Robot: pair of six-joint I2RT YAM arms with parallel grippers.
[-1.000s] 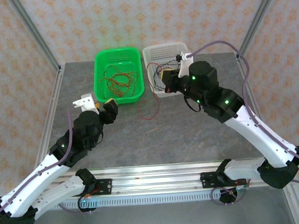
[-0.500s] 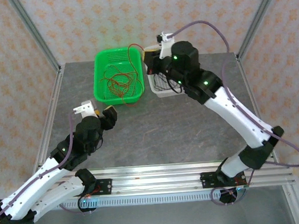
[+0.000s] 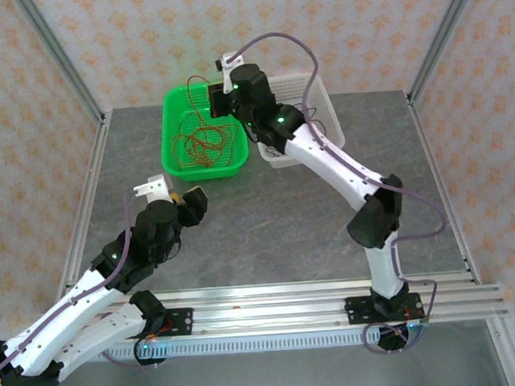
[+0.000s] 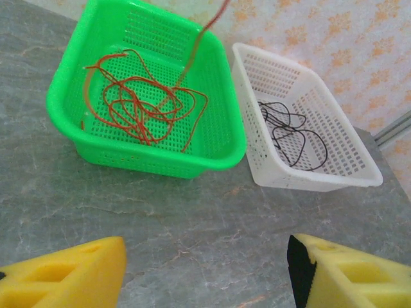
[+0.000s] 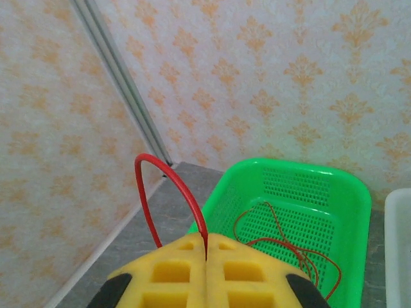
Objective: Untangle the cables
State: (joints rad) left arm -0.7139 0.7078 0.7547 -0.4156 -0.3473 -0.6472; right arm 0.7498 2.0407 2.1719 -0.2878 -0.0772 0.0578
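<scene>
Meanwhile, right claw (image 5: pixel 207 250) clamps a red cable (image 5: pixel 146 156) over green basket (image 5: pixel 290 166) beside white basket (image 4: pixel 308 183); left claw (image 4: pixel 205 269) apart.

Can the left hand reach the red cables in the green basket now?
Probably yes. The left hand is open, and bare table lies between it and the green basket. The red cables lie inside. But the right hand, shut on one red cable, hangs over the basket and may crowd it.

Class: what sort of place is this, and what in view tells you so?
Probably a robot lab test cell: left arm and right arm mounted by a metal rail, a table boxed in by patterned screens on posts, a green basket of red cables beside a white basket of black cables.
</scene>
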